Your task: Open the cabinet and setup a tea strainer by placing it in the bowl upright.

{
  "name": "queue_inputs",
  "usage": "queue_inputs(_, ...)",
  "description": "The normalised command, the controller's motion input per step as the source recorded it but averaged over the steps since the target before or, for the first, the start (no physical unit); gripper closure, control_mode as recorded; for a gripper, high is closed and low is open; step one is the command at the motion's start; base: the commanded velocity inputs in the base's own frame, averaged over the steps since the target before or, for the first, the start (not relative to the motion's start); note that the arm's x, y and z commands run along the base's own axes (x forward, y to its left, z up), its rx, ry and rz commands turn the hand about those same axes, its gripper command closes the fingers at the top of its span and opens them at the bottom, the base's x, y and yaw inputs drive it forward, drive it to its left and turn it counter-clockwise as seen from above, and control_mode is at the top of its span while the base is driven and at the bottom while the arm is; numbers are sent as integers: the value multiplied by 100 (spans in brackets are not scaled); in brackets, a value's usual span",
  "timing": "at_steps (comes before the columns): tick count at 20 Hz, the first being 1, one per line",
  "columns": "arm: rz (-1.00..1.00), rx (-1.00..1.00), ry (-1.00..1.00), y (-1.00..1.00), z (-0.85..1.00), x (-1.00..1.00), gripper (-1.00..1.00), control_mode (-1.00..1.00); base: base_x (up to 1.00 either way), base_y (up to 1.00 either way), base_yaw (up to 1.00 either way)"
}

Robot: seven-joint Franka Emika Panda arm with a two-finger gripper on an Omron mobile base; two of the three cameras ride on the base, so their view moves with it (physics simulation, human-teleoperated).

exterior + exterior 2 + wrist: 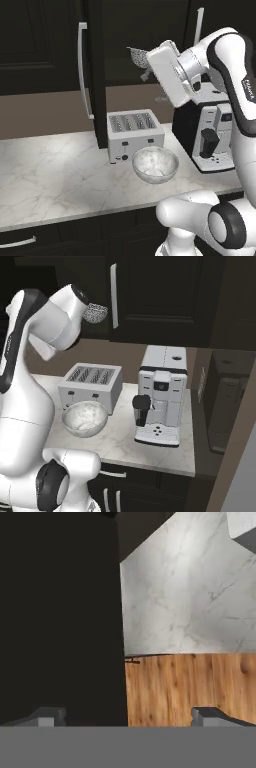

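Your pincer (130, 717) gapes wide and empty beside the open cabinet door (95, 75); the tea strainer (139, 56) sits inside the cabinet, above the bowl (155, 164) on the tabletop (55, 170). Reach carelessly and the wrist may knock the strainer off its shelf.

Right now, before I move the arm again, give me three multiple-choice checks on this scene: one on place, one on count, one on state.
1. Where is the bowl?
A. on the counter in front of the toaster
B. inside the cabinet
C. on top of the coffee machine

2. How many slots show on top of the toaster?
A. two
B. four
C. six

3. How is the gripper?
A. shut on the tea strainer
B. shut on nothing
C. open, holding nothing

Answers:
1 A, both base views show it on the marble just before the toaster.
2 B, four slots side by side.
3 C, the hand view shows fingertips wide apart with nothing between.
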Motion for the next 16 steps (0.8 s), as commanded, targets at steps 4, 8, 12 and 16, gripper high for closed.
queue_inputs(4, 0, -38, -12, -74, -18, 0, -100, -100, 0, 0, 0)
queue_inputs(8, 0, -45, -24, -52, -9, 0, -100, -100, 0, 0, 0)
queue_inputs(12, 0, -48, -27, -52, -8, 0, -100, -100, 0, 0, 0)
queue_inputs(16, 0, -50, -28, -47, -3, 0, -100, -100, 0, 0, 0)
